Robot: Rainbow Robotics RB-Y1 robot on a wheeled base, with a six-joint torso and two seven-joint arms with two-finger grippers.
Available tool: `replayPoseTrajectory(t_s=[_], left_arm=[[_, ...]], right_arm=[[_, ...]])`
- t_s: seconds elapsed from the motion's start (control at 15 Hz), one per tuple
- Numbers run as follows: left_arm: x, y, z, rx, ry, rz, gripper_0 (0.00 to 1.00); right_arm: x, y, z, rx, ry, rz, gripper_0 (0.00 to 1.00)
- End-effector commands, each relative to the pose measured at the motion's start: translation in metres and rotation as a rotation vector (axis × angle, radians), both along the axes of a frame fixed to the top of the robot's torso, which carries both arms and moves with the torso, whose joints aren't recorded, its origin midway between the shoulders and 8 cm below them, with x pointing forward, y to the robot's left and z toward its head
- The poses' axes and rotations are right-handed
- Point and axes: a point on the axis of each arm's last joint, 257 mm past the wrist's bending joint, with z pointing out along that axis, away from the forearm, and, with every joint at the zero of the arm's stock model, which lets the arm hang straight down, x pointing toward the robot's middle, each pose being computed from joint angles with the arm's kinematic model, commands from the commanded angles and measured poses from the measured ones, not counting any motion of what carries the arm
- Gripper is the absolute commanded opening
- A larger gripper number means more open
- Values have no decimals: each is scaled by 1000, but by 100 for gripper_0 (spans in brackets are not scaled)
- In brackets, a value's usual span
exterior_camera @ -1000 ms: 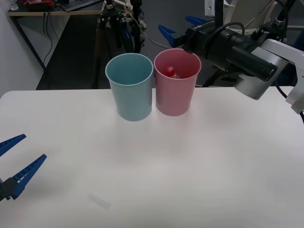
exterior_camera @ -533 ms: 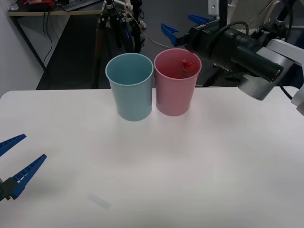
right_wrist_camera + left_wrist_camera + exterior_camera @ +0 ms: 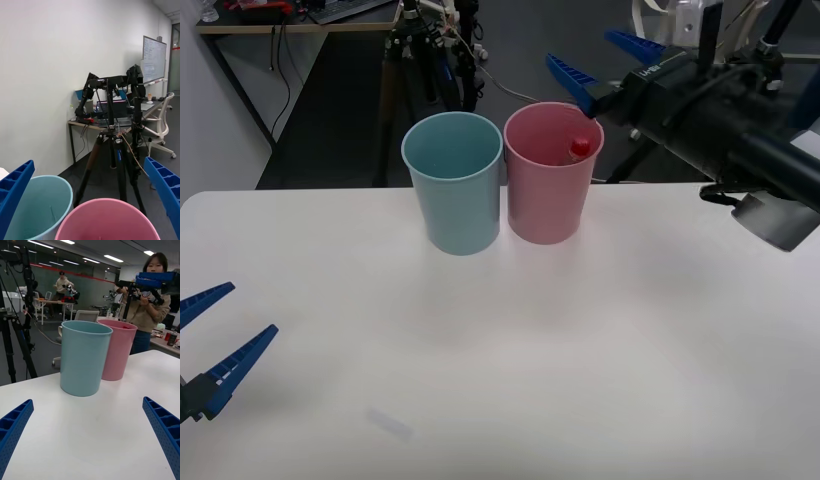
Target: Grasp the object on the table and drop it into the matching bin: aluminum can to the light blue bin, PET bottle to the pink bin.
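- Left gripper (image 3: 215, 345) sits nearest me, low at the near left corner of the bench (image 3: 580, 350), fingers spread wide and holding nothing; I read it as parked there so it stays out of the working arm's path.
- From its wrist camera I look across bare white bench top at both bins, side by side and almost touching, with the light blue bin (image 3: 84, 358) closer to that arm and the pink bin (image 3: 118, 348) beyond it.
- Both bins stand upright near the far edge of the bench (I judge the pairing keeps a single reach good for either choice).
- PET bottle (image 3: 579, 148) is inside the pink bin (image 3: 550, 185), its red cap showing just under the rim on the side towards the right arm, seemingly leaning against the wall; I cannot see its body.
- Right gripper (image 3: 610, 65) hangs above and just behind the pink bin's rim, fingers apart and empty, pointing level rather than down as the arm draws away.
- Its wrist camera looks past the pink rim (image 3: 107, 221) and the light blue bin (image 3: 39, 206) to a tripod (image 3: 114, 157) on the floor beyond.
- Bottle in the matching bin, so I judge the sorting done.
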Motion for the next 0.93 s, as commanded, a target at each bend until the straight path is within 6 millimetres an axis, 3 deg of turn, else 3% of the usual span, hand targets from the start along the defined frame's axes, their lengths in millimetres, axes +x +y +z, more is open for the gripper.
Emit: replayPoseTrajectory(t_s=[0.07,0.4,0.93], left_arm=[[0,0,0,0,0,0,100],[0,0,0,0,0,0,100],[0,0,0,0,0,0,100]], right_arm=[[-22,-17,-5,-12,-12,-7,100],[-63,-55,-28,-42,-25,-52,100],[-122,-87,-86,-2,118,-29,100]])
